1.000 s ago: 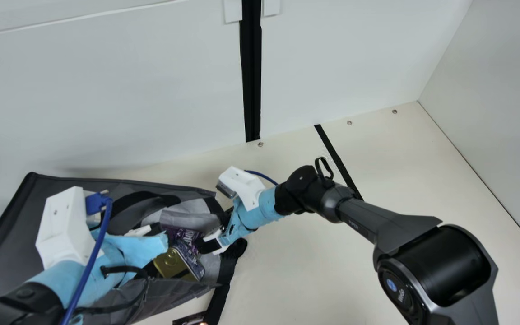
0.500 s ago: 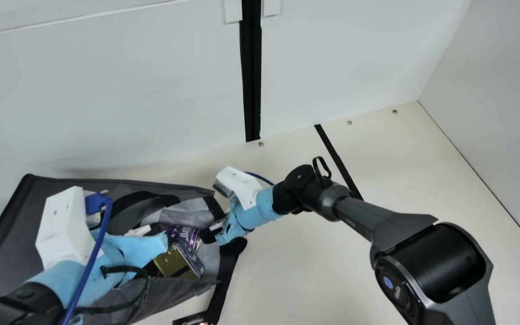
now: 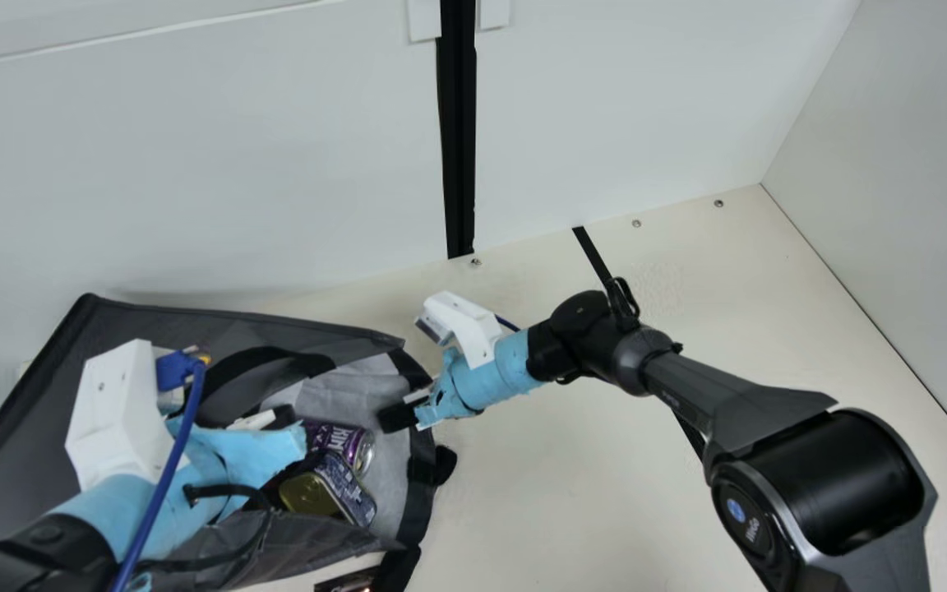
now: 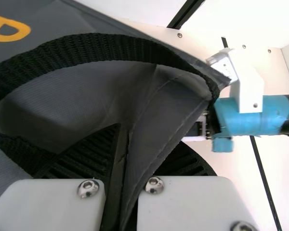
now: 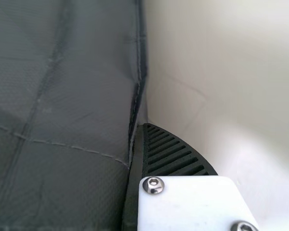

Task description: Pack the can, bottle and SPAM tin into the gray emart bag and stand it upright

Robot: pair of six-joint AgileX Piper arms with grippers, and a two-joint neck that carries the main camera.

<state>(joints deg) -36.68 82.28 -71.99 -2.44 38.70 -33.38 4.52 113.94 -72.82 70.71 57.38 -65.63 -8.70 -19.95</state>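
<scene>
My left gripper (image 3: 281,417) is drawn narrow, a fold of the gray emart bag (image 3: 157,323) pinched between its fingers. My right gripper (image 3: 399,415) seems nearly closed on the bag's edge at the mouth, though cloth hides one finger. I count one bag, lying open on the table (image 3: 572,493); inside, one purple can (image 3: 352,444) and one SPAM tin (image 3: 330,489), side by side.

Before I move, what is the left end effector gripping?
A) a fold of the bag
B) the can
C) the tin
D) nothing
A: in the left wrist view, the left end effector is closed on a gray fold of the bag.
</scene>
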